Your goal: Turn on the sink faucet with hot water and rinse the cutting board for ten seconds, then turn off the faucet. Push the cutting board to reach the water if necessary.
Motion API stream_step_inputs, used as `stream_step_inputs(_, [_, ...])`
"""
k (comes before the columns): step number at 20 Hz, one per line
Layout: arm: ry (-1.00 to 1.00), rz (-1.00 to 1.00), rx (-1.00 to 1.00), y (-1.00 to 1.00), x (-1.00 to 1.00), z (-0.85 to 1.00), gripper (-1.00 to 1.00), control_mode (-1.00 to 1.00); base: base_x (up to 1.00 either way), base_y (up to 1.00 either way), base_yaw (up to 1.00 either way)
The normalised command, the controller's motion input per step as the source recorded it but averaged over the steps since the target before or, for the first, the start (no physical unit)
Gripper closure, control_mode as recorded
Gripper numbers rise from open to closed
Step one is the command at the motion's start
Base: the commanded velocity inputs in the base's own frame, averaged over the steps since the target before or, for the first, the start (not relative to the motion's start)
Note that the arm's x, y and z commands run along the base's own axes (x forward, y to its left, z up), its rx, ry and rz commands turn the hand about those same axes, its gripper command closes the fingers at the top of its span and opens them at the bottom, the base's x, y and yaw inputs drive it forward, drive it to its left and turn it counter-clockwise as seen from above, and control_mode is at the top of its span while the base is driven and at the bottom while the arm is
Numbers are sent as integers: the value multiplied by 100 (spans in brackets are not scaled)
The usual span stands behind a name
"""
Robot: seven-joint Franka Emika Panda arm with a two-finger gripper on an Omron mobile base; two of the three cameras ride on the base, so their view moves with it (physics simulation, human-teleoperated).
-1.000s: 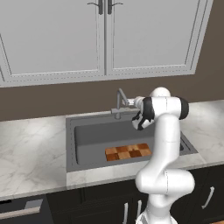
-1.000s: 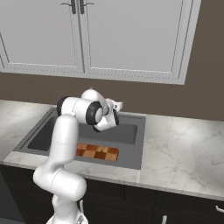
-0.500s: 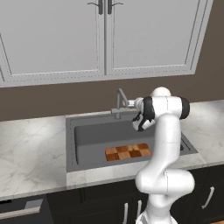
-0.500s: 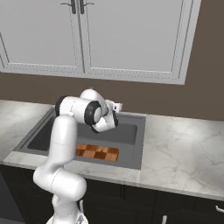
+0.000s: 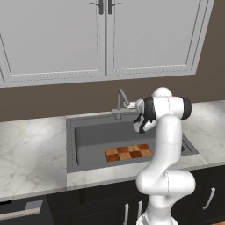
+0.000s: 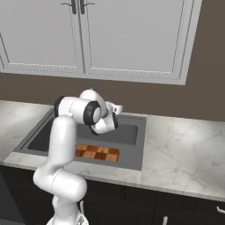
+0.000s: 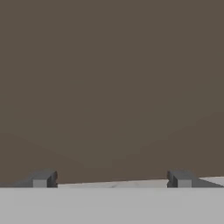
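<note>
We find the gripper (image 7: 112, 178) open and empty beside the sink faucet (image 5: 121, 102), evidently positioned to work its lever.

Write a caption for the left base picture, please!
Robot arm's open gripper near the faucet; checkered cutting board lies in the sink.

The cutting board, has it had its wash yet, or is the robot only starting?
Only starting. Nothing looks done: no water runs from the sink faucet, and the cutting board lies in the sink toward its front, well forward of the spout. In hand: the gripper sits up by the faucet, fingers wide apart, holding nothing. Left: turn on hot water, rinse the board, maybe pushing it under, then shut off.
</note>
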Motion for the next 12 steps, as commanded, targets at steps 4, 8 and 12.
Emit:
stream_step_inputs(4, [0, 0, 0, 0, -20, -17, -100, -100, 0, 0, 0])
stream_step_inputs(8, [0, 0, 0, 0, -20, -16, -100, -100, 0, 0, 0])
stream_step_inputs(12, [0, 0, 0, 0, -18, -16, -100, -100, 0, 0, 0])
